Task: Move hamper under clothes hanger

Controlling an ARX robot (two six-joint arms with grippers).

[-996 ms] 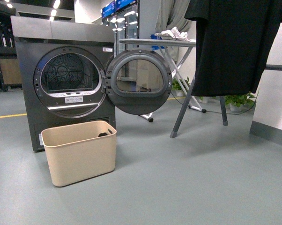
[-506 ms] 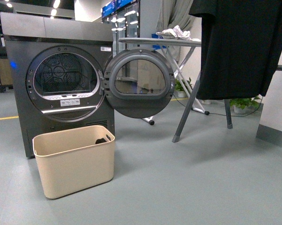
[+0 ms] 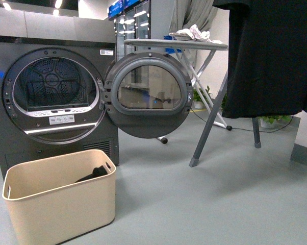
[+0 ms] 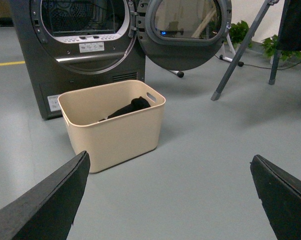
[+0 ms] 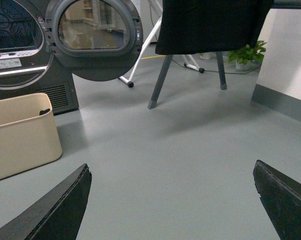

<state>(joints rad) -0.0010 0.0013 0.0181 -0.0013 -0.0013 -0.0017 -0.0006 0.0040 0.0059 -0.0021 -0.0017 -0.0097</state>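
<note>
The beige hamper [image 3: 61, 199] stands on the floor at the lower left of the front view, just before the dryer, with a dark garment lying in it. It also shows in the left wrist view as the hamper [image 4: 115, 127] and, partly, in the right wrist view as the hamper [image 5: 20, 132]. The clothes hanger [image 3: 209, 127] stands at the right on angled grey legs, and a large black garment [image 3: 273, 56] hangs from it. My left gripper [image 4: 170, 165] is open over bare floor, short of the hamper. My right gripper [image 5: 173, 172] is open too, with nothing between its fingers.
A dark grey dryer [image 3: 51, 97] stands behind the hamper with its round door [image 3: 148, 94] swung open to the right. A white-legged ironing board [image 3: 179, 46] is behind the door. A wall base [image 5: 283, 100] runs at the right. Potted plants [image 3: 273, 120] sit by the wall.
The front view has moved closer: the dryer, hamper and hanger all look larger. The hamper has slid toward the lower left of the picture. Nothing has been taken hold of.
</note>
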